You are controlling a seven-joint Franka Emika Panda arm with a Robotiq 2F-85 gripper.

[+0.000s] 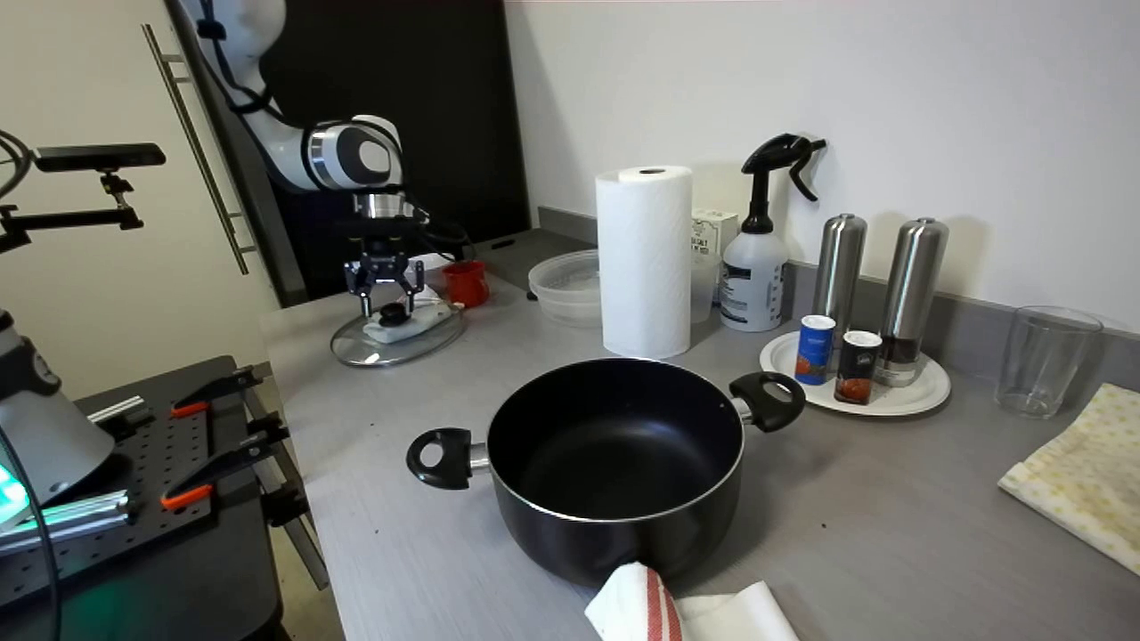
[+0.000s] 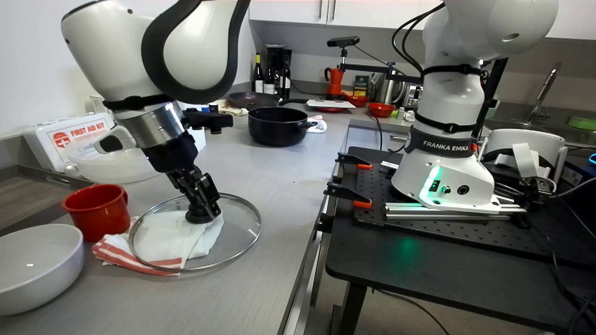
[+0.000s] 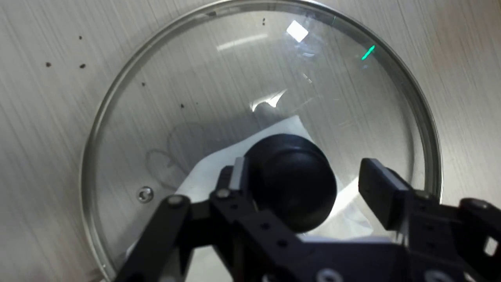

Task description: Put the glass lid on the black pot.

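Note:
The glass lid (image 1: 356, 354) lies knob up on a folded cloth with red stripes (image 2: 118, 255), near the counter's edge. It also shows in an exterior view (image 2: 240, 232) and in the wrist view (image 3: 219, 70). My gripper (image 3: 303, 172) is open, pointing down, with its fingers on either side of the black knob (image 3: 293, 180). The left finger in the wrist view is against or very near the knob; a gap shows at the right finger. The gripper shows in both exterior views (image 1: 388, 307) (image 2: 205, 202). The black pot (image 1: 614, 543) stands uncovered further along the counter (image 2: 277, 128).
A red mug (image 1: 466, 283) and a white bowl (image 2: 42, 274) stand beside the lid. A clear plastic tub (image 1: 568, 298), a paper towel roll (image 1: 644, 267) and a spray bottle (image 1: 753, 285) line the wall. A white plate (image 1: 784, 356) holds grinders and shakers near the pot.

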